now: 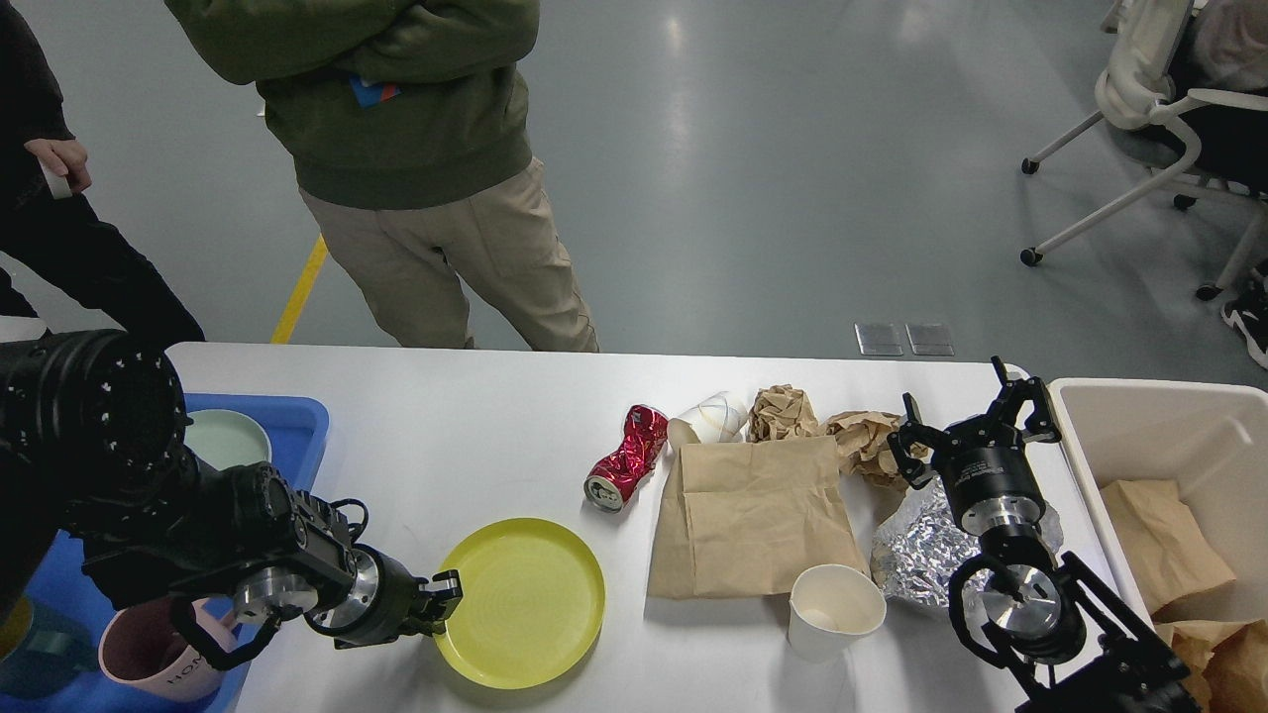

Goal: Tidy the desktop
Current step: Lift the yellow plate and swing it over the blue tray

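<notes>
The white desktop point(475, 436) carries a yellow plate point(530, 604) at the front left. My left gripper point(444, 601) is at the plate's left rim, its fingers closed on the rim. A crushed red can point(627, 458), a tipped white paper cup point(708, 418), two crumpled brown paper balls point(783, 411), a flat brown paper bag point(758, 520), crumpled foil point(916, 555) and an upright white paper cup point(835, 612) lie in the middle and to the right. My right gripper point(966, 416) is open and empty above the foil, beside the right paper ball point(864, 441).
A blue tray point(297, 421) at the left edge holds a pale green dish point(230, 438) and a pink mug point(149, 659). A beige bin point(1154, 426) at the right holds brown paper. Two people stand behind the table's far edge; an office chair stands at the far right.
</notes>
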Tool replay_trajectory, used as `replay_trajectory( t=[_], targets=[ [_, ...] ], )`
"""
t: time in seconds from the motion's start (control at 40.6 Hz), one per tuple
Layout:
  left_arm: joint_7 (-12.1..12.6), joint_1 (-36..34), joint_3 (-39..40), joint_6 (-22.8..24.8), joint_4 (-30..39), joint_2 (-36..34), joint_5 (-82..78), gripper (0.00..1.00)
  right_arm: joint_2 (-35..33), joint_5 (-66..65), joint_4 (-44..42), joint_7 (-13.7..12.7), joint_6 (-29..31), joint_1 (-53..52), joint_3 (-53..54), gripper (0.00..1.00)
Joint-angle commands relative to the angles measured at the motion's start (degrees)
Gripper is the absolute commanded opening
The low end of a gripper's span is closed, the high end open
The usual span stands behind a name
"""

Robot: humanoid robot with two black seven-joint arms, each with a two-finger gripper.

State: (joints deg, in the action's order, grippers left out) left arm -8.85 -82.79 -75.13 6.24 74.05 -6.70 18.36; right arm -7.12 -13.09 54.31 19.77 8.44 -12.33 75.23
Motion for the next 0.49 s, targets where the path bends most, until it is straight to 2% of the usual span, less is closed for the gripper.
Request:
replay_trajectory(
  t=[0.0, 0.197, 0.271, 0.444, 0.468],
  targets=[
    [0.1, -6.0, -0.7, 0.3, 5.6, -2.4, 0.0, 0.00, 0.0, 0.0, 0.0, 0.0, 0.0, 0.0, 0.0, 1.00],
    [0.1, -18.2, -4.6, 0.9, 15.2, -4.7, -0.1, 0.00, 0.0, 0.0, 0.0, 0.0, 0.0, 0.0, 0.0, 1.00],
    [0.1, -25.1, -6.2, 2.1, 19.8, -4.8, -0.1, 0.00, 0.0, 0.0, 0.0, 0.0, 0.0, 0.0, 0.0, 1.00],
    [-0.1, -40.8, -9.3, 12.4, 25.7, -3.8, 0.4, 0.00, 0.0, 0.0, -0.1, 0.0, 0.0, 0.0, 0.0, 1.00],
    [-0.1, -45.0, -9.9, 15.3, 26.8, -3.5, 0.4, 0.00, 0.0, 0.0, 0.0, 0.0, 0.0, 0.0, 0.0, 1.00]
  ],
)
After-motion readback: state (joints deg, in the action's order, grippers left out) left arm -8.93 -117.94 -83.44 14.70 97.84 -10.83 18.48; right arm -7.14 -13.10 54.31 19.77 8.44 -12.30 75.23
